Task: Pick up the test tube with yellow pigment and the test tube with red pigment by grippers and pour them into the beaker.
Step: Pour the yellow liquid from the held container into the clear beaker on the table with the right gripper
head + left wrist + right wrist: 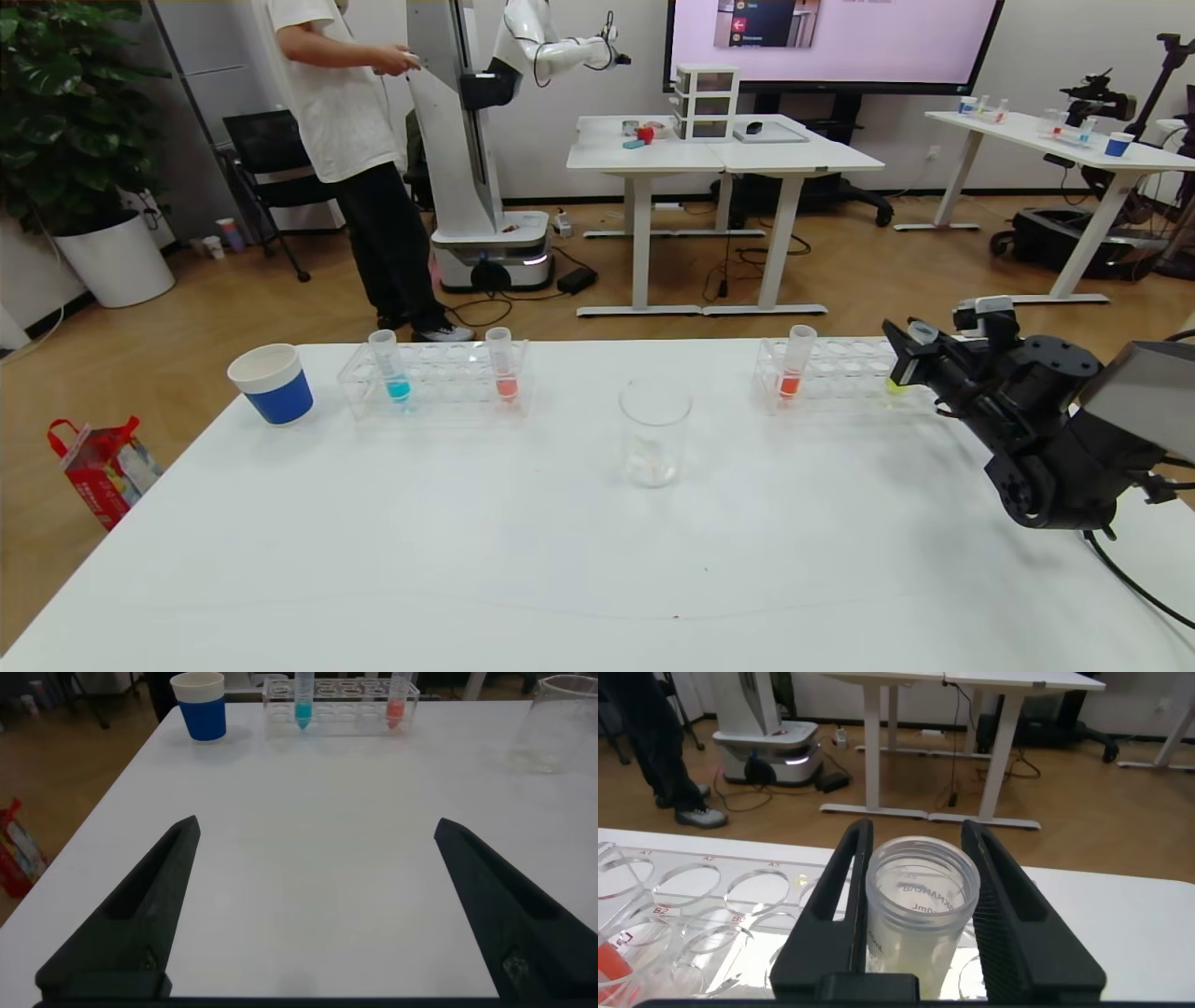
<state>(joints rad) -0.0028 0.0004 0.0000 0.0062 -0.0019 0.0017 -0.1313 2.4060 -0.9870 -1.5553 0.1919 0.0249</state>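
The test tube with yellow pigment point(898, 377) stands in the right-hand clear rack point(840, 373) at the back right of the white table. My right gripper point(910, 359) is shut on its upper part. In the right wrist view both black fingers point(836, 896) press against the tube point(920, 905) just below its rim, and my right gripper point(918, 835) holds it upright. One test tube with red pigment point(794, 366) stands in the same rack, another point(504, 366) in the left rack point(434, 378). The beaker point(653, 431) stands mid-table. My left gripper point(316, 823) hovers open over bare table.
A blue-liquid tube point(392, 366) stands at the left rack's left end, and a blue paper cup point(273, 383) sits further left. A person and another robot stand beyond the table's far edge. In the left wrist view the beaker point(561, 723) is far off.
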